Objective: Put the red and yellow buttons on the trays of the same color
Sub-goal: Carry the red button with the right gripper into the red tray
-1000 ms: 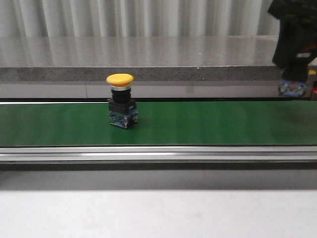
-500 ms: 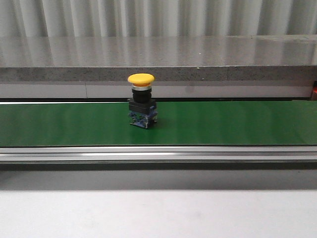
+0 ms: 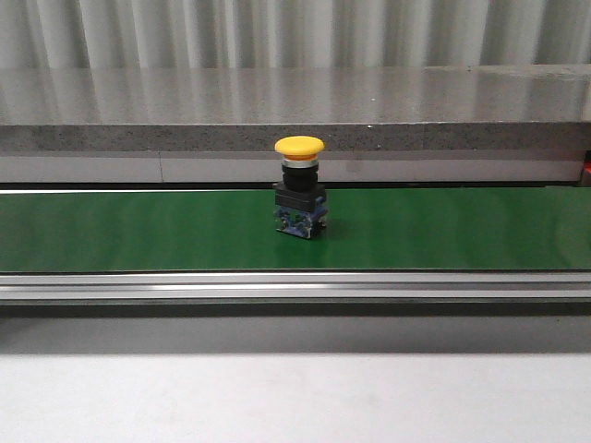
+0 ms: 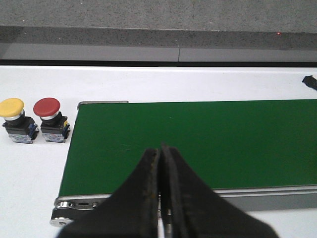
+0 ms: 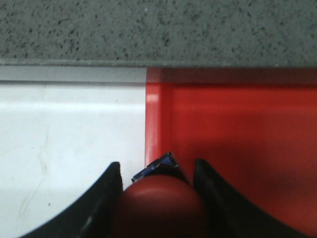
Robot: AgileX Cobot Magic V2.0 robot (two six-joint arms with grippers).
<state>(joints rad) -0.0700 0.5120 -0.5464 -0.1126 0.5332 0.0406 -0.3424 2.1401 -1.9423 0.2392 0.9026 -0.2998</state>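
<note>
A yellow button (image 3: pixel 299 189) with a black and blue base stands upright on the green belt (image 3: pixel 111 231), near its middle. My left gripper (image 4: pixel 160 149) is shut and empty, hovering over the near edge of the belt (image 4: pixel 223 139). Beside the belt's end another yellow button (image 4: pixel 15 126) and a red button (image 4: pixel 50 126) stand on the white table. My right gripper (image 5: pixel 157 171) is shut on a red button (image 5: pixel 161 206), held over the left rim of the red tray (image 5: pixel 237 134). No yellow tray is in view.
A grey speckled stone ledge (image 3: pixel 295 134) runs behind the belt. An aluminium rail (image 3: pixel 295 286) borders the belt's front. White table surface (image 5: pixel 69 129) lies beside the red tray. A small black object (image 4: pixel 310 81) lies on the table beyond the belt.
The yellow button has travelled to the right along the belt. The right arm, seen at the top right one second ago, has left the front view.
</note>
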